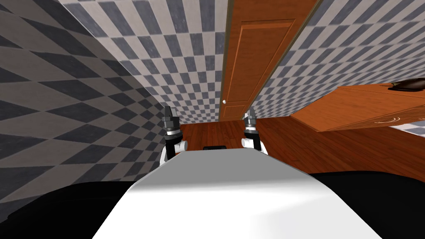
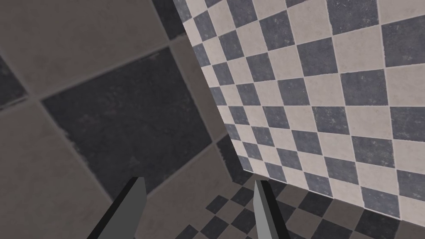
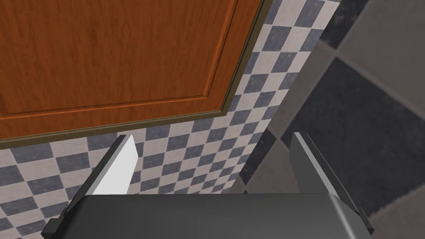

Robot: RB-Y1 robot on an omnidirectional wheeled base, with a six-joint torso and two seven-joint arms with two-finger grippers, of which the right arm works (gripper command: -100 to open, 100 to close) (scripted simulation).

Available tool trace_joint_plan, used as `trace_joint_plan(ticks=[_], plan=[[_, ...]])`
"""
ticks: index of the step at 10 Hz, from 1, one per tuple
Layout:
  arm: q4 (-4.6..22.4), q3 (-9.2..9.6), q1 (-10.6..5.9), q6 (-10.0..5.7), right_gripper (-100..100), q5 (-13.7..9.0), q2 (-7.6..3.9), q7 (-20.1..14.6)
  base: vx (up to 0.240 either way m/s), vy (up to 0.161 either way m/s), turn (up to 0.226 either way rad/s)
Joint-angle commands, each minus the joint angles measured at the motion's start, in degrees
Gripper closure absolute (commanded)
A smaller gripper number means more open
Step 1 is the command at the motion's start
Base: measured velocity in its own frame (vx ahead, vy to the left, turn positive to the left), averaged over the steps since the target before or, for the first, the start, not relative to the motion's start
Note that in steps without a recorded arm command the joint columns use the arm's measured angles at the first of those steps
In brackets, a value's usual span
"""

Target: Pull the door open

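A brown panelled door stands shut in the checkered wall ahead, with a small pale round knob near its left edge. My left gripper and right gripper are both raised just above my chest, well short of the door. The right wrist view looks at the door's upper panel and its frame, with the right gripper open and empty. The left gripper is open too, pointing into a corner of the checkered walls.
A brown wooden counter with a dark object on it stands to the right. A checkered wall runs close along the left. Brown wooden floor lies between me and the door.
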Motion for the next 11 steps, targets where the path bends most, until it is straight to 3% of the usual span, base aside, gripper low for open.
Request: trace_joint_plan(ticks=[1, 11], plan=[[1.66, -0.23, -0.48, -0.61, -100, 0.69, -0.31, 1.69, 0.119, -0.007, -0.004], [12.47, -1.60, -4.16, -4.11, -100, 4.89, -1.65, 11.14, 0.101, -0.004, -0.008]])
